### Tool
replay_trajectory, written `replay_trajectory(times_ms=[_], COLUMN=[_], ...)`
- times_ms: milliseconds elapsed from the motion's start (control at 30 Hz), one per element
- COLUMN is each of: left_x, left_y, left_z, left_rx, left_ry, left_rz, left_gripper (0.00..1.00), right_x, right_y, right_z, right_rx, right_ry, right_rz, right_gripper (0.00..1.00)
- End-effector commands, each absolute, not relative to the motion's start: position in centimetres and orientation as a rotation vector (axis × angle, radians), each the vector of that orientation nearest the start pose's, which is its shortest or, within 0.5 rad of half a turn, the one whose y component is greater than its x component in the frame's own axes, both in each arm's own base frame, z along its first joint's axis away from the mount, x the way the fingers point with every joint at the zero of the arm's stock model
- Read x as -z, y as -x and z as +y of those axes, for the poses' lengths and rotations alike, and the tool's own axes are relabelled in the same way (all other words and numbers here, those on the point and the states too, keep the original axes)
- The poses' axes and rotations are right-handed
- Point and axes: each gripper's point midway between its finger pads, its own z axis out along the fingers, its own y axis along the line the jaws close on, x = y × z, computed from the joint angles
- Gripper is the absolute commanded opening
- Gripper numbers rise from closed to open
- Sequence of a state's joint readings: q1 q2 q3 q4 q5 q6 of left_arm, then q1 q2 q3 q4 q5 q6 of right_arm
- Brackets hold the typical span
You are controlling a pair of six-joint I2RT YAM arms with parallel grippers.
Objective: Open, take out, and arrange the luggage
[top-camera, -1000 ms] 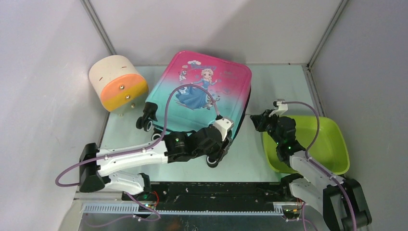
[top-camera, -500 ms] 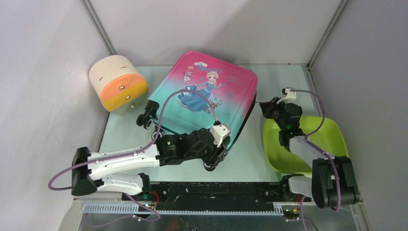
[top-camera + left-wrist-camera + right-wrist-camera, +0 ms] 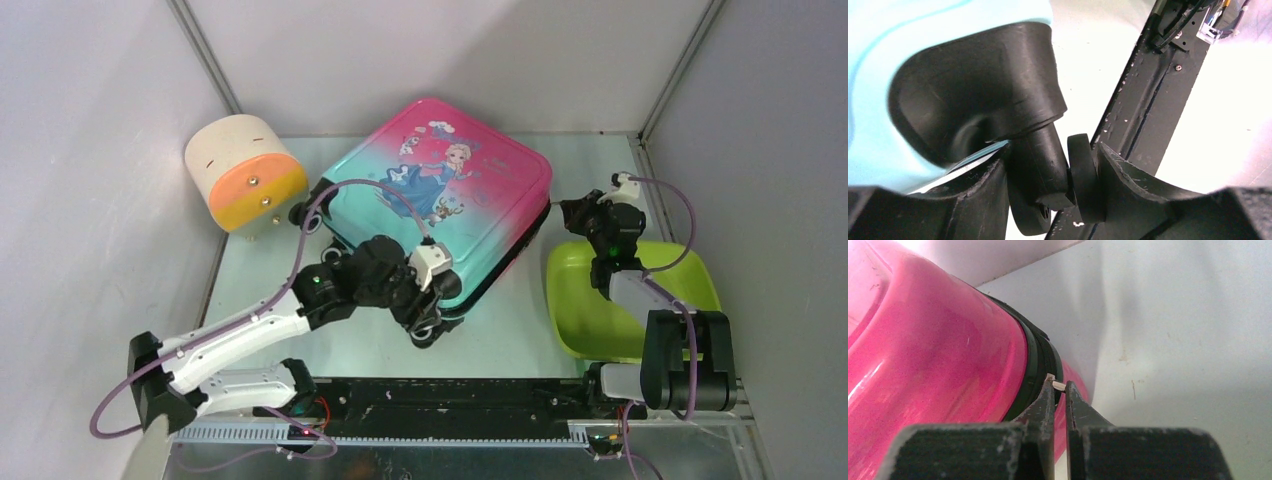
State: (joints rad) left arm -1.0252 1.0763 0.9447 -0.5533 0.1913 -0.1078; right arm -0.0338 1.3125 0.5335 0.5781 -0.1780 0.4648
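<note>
Now, to open the luggage (image 3: 440, 190), right gripper (image 3: 1058, 390) pinches its three-o'clock zip tab (image 3: 1058, 385), left gripper (image 3: 1054, 187) squeezes the six-o'clock wheel (image 3: 1082, 180); next, drag the tab along.

The suitcase (image 3: 440, 200) lies flat mid-table (image 3: 520, 335), turned askew, with its wheeled end toward the near left. A cylinder (image 3: 245, 172) lies on its side just left of it, in the far left corner. A plastic tub (image 3: 600, 320) sits apart on the right, nearer the front. The left gripper (image 3: 425, 318) straddles the suitcase's nearest wheel (image 3: 1040, 165). The right gripper (image 3: 577, 212) is at the suitcase's right edge, above the tub's far end, with a small zip tab (image 3: 1058, 385) between its tips.
</note>
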Motion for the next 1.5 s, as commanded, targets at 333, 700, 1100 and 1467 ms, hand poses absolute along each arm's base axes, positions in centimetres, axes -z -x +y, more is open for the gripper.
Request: replay_trajectory(times_ms=[333, 700, 1100, 1467], left_x=[-23.1, -26.8, -25.0, -23.3], left_y=[-23.3, -20.4, -19.8, -21.2], left_z=[-24.1, -21.2, -17.4, -19.3], left_rx=[0.596, 0.746, 0.498, 0.433], left_ry=[-1.213, -0.671, -0.766, -0.957], left_rz=[1.755, 2.088, 2.095, 2.095], left_gripper=[0.27, 0.72, 0.72, 0.85], right_x=[-18.6, -17.4, -19.4, -19.3], right_y=[-40.0, -38.3, -37.8, -37.5], right_z=[1.3, 5.1, 5.9, 5.8], right_rx=[-0.416, -0.513, -0.547, -0.541], right_ry=[-0.397, -0.307, -0.283, -0.272], right_rz=[1.647, 1.693, 1.646, 1.658], right_gripper=[0.0, 0.0, 0.0, 0.0])
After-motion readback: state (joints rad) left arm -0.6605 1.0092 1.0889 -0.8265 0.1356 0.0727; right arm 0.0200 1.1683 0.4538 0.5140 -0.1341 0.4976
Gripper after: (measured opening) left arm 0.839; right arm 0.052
